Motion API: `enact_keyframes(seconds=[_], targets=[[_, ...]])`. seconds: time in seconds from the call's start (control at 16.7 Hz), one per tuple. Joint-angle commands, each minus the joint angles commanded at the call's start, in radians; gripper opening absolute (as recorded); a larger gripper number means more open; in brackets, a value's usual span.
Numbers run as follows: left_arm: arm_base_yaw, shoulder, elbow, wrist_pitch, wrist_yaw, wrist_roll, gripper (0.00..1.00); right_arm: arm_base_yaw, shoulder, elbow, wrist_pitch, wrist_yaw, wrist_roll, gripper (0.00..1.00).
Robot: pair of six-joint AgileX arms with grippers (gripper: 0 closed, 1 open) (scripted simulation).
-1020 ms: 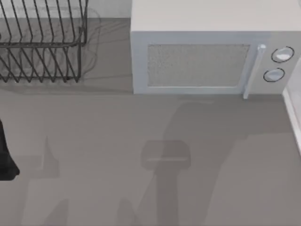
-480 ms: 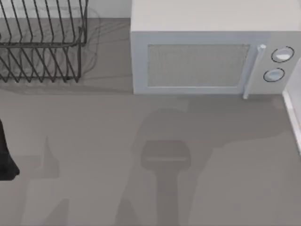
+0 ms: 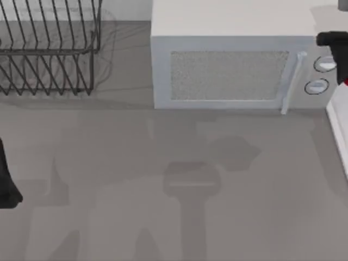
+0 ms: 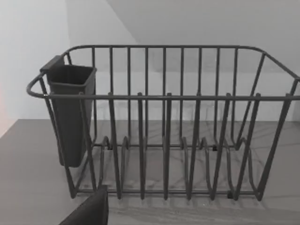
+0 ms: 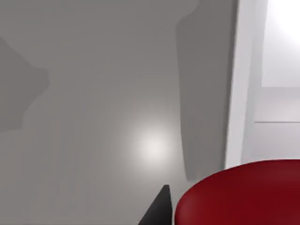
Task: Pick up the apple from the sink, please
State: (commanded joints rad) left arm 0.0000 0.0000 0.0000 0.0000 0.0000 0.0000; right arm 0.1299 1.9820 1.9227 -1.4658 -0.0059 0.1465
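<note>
Right gripper (image 3: 331, 39) at about two o'clock of the top view, above the right end of the microwave (image 3: 228, 70); not possible to tell whether apart, together or clamped on anything. Apple (image 5: 239, 197) very close under the right wrist camera, red and glossy, just beside a dark part of the gripper; from above, only a red sliver at the three o'clock edge, near the knobs (image 3: 325, 63); probably carried, though no contact visible.

Possible trouble from here: with a light or off-centre grip, easy for such round smooth skin to slip, and then to drop and roll over the counter (image 3: 163, 217); with a low swing toward nine o'clock, danger of knocking the microwave top or its handle (image 3: 292, 81), both close beneath.

Farther out: dish rack (image 3: 49, 49) at ten o'clock, well apart, with a dark cutlery cup (image 4: 70, 112) hung on one end; left arm (image 3: 6, 182) parked at nine o'clock, facing the rack, not in the way.
</note>
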Motion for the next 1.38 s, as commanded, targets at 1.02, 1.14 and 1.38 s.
enact_keyframes(seconds=[1.02,1.14,1.38], targets=[[0.000,0.000,0.000,0.000,0.000,0.000,1.00,0.352,-0.088,-0.310,0.173,0.002,0.320,0.00],[0.000,0.000,0.000,0.000,0.000,0.000,1.00,0.356,-0.077,-0.387,0.245,0.004,0.324,0.00],[0.000,0.000,0.000,0.000,0.000,0.000,1.00,0.330,-0.039,-0.506,0.391,0.009,0.320,0.00]])
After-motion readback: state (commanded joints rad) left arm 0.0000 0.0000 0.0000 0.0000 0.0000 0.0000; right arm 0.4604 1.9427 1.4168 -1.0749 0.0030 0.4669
